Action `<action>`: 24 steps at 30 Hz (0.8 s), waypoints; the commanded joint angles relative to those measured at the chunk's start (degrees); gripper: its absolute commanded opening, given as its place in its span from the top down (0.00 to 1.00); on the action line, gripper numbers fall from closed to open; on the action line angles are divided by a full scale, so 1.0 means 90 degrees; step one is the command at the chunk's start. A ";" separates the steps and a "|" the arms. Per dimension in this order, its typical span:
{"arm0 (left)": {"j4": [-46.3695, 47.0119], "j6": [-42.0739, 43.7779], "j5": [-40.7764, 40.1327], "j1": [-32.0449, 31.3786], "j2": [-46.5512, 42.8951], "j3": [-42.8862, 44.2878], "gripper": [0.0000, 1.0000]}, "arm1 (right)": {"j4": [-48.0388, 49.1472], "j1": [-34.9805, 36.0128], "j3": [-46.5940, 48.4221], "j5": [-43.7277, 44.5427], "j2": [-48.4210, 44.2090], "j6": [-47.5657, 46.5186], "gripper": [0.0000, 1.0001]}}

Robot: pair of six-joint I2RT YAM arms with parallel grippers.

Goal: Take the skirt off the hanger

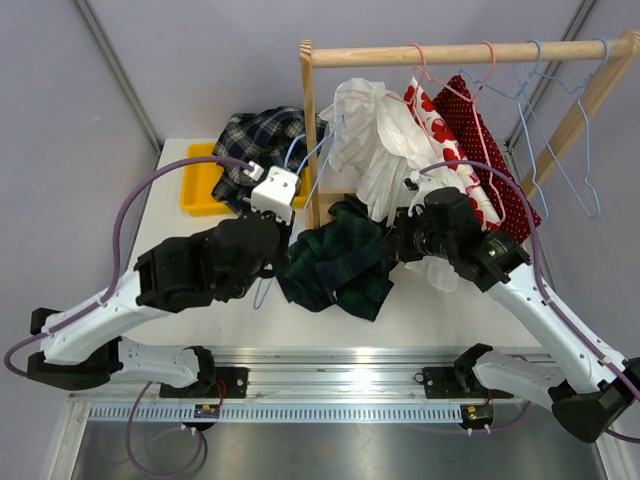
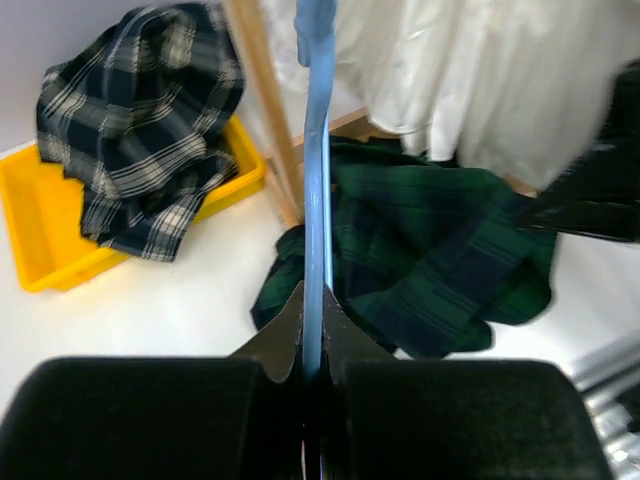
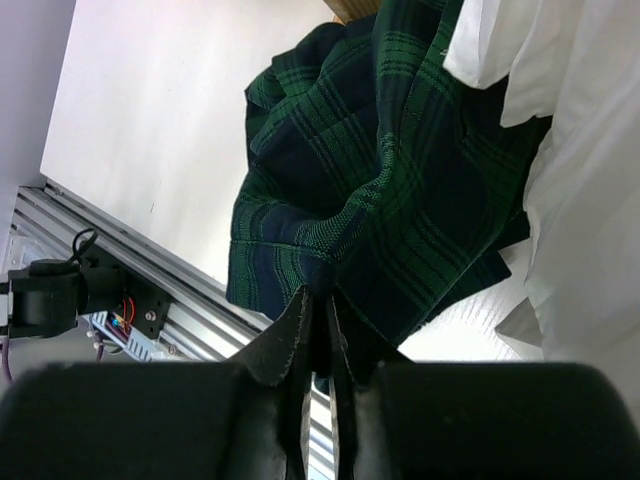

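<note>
Possibly a slipping pinch on the skirt

Both grips are slim: the left fingers (image 2: 278, 348) are clenched on the blue hanger (image 2: 318, 150); the right fingers (image 3: 285, 338) pinch a thin fold of the green plaid skirt (image 1: 335, 262), which lies heaped on the table (image 1: 410, 310) by the rack post (image 1: 309, 130). If cloth is caught on the hanger, pulling apart may strip that fold loose or drag the white garment (image 1: 375, 140).

No legible text, labels, brands or nos. on anything in view
</note>
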 commanded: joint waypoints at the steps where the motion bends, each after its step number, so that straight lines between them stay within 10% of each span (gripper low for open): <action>1: 0.0821 -0.0048 0.0316 0.0418 0.0014 0.0104 1.00 | 0.0306 0.0041 -0.0096 -0.0072 -0.0197 0.0057 0.88; 14: 0.1994 0.1446 0.1232 0.1813 0.2465 0.3020 1.00 | 0.0326 0.0032 -0.0477 0.0085 -0.0812 0.0213 1.00; 24: 0.1603 0.0754 0.2609 0.3211 0.4381 0.5008 1.00 | -0.0298 0.0032 -0.0370 0.0211 -0.1496 0.0155 1.00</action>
